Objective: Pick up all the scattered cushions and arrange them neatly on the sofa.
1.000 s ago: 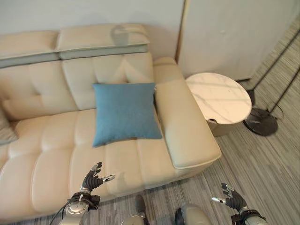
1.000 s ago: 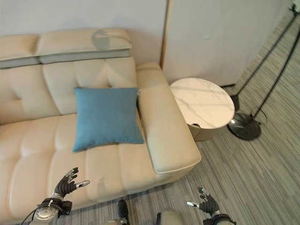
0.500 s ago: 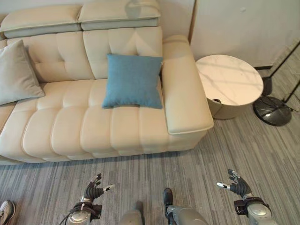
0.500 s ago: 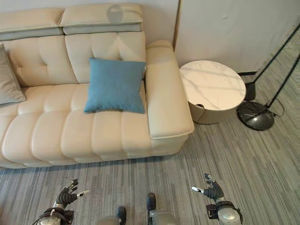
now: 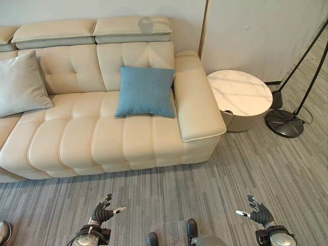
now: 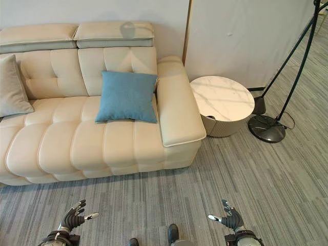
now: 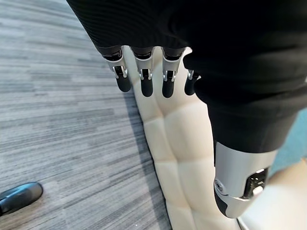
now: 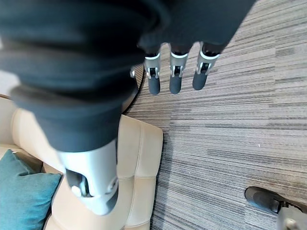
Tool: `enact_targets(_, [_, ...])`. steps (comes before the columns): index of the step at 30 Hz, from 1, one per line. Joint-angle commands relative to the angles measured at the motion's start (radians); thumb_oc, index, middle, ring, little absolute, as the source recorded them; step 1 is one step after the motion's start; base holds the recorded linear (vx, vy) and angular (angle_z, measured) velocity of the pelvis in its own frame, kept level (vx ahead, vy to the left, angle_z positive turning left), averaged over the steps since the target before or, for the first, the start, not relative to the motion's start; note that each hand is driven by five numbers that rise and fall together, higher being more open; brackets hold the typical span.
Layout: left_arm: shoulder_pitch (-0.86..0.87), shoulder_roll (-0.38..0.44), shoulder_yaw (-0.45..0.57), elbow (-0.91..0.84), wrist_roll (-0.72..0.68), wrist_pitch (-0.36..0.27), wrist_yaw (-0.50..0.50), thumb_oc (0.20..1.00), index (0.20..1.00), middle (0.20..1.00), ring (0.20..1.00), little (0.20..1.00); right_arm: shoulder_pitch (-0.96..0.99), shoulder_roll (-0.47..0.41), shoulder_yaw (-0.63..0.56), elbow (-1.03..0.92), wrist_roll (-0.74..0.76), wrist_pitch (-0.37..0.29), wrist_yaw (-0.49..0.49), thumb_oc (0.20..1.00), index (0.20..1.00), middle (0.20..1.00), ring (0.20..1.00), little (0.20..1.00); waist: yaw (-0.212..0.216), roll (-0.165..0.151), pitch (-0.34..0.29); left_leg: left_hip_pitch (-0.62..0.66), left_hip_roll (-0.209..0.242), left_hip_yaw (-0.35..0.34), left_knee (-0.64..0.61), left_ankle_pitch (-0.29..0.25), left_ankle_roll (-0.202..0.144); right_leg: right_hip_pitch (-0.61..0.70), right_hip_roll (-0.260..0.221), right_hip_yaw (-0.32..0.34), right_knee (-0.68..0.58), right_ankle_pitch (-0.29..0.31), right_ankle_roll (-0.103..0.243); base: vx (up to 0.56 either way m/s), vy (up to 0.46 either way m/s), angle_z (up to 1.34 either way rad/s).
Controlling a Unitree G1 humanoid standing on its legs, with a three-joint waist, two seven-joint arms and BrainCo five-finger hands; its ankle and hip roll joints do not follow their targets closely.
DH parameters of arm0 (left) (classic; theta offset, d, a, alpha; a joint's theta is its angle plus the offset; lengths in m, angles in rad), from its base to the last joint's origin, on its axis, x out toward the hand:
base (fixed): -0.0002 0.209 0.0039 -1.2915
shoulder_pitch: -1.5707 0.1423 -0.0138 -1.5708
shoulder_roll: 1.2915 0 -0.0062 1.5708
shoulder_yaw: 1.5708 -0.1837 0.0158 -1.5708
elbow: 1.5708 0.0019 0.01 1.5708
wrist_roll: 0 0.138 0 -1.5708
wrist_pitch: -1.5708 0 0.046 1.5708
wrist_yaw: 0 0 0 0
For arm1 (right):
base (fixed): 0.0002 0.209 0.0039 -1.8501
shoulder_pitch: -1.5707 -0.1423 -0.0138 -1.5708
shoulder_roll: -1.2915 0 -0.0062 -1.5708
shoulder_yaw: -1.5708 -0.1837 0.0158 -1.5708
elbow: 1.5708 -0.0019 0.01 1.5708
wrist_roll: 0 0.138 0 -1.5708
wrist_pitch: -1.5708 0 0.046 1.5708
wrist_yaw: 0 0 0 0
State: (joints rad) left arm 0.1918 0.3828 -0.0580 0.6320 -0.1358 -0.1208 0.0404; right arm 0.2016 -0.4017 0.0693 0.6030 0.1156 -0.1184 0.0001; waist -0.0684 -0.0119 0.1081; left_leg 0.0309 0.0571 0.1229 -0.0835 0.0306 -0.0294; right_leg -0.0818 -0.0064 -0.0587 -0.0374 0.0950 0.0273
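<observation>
A blue cushion [image 5: 145, 91] leans upright against the back of the cream sofa [image 5: 102, 138], beside its right armrest. A grey cushion [image 5: 19, 83] leans against the sofa back at the far left. My left hand [image 5: 102, 213] hovers high over the carpet in front of the sofa, fingers straight and holding nothing. My right hand [image 5: 259, 213] hangs over the carpet at the lower right, also open and holding nothing. In the left wrist view the fingers [image 7: 144, 79] point toward the sofa front. The right wrist view catches the blue cushion [image 8: 21, 201] past the armrest.
A round white marble side table [image 5: 239, 94] stands right of the sofa's armrest. A black floor lamp base [image 5: 283, 123] with thin poles sits further right. A person's shoe [image 5: 3, 231] shows at the lower left edge. Grey striped carpet [image 5: 169, 195] spreads before the sofa.
The camera has drawn back from the sofa, so more of the sofa and the grey cushion come into view. Both hands stay open and high over the carpet.
</observation>
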Motion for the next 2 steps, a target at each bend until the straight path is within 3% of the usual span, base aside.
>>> enact_targets(1, [-0.029, 0.041, 0.012, -0.016, 0.026, -0.037, 0.007, 1.0, 1.0, 1.0, 1.0, 1.0, -0.012, -0.01, 0.021, -0.038, -0.014, -0.021, -0.008, 1.0, 1.0, 1.0, 1.0, 1.0, -0.007, -0.048, -0.039, -0.016, -0.051, -0.016, -0.004, -0.046, -0.017, 0.046, -0.037, 0.021, -0.005, -0.079, 0.087, -0.02, 0.029, -0.06])
enact_targets(2, [-0.031, 0.04, 0.011, -0.015, 0.027, -0.037, 0.008, 1.0, 1.0, 1.0, 1.0, 1.0, -0.012, -0.008, 0.024, -0.038, -0.015, -0.021, -0.009, 1.0, 1.0, 1.0, 1.0, 1.0, -0.007, -0.047, -0.04, -0.016, -0.052, -0.015, -0.004, -0.045, -0.015, 0.047, -0.038, 0.023, -0.005, -0.077, 0.088, -0.03, 0.028, -0.05])
